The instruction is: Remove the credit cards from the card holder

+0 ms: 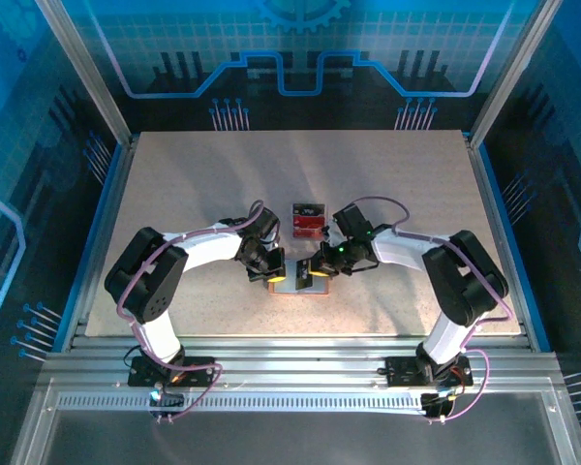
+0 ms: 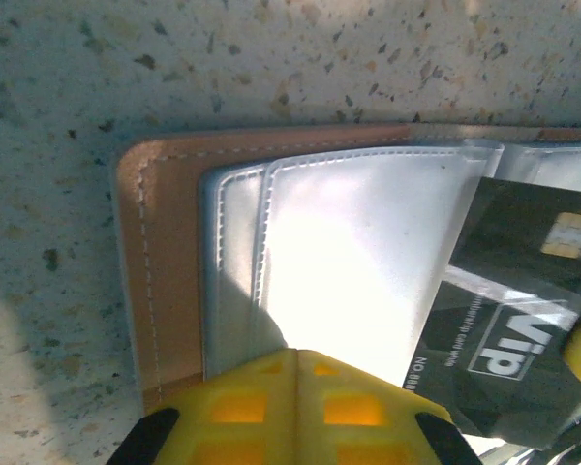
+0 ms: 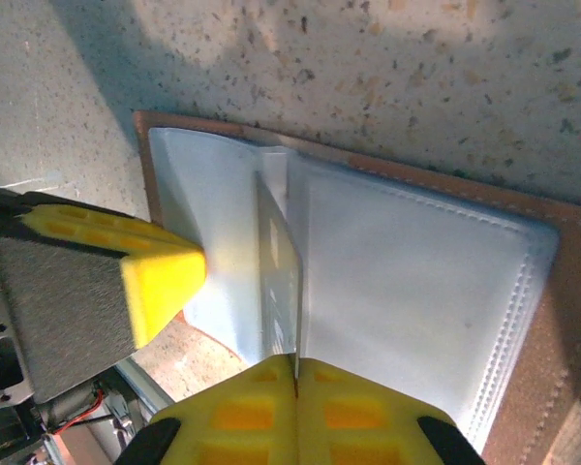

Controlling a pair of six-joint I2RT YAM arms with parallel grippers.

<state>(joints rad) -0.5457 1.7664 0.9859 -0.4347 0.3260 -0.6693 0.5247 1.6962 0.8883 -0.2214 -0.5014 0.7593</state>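
The card holder (image 2: 169,281) lies open on the table, brown rim round a pale grey inside (image 3: 407,281). My left gripper (image 2: 295,360) is shut with nothing between its tips, which rest on the left inner page. My right gripper (image 3: 296,360) is shut on the edge of a dark credit card (image 2: 508,320) marked VIP, which stands partly out of its pocket and shows edge-on as a thin card (image 3: 281,276) in the right wrist view. From above, both grippers, left (image 1: 271,269) and right (image 1: 320,266), meet over the card holder (image 1: 295,283).
A small pile of red and dark cards (image 1: 308,221) lies just behind the card holder. The left gripper's yellow finger (image 3: 160,276) stands close beside the held card. Speckled tabletop (image 1: 203,174) spreads all round, with metal rails (image 1: 290,373) at the near edge.
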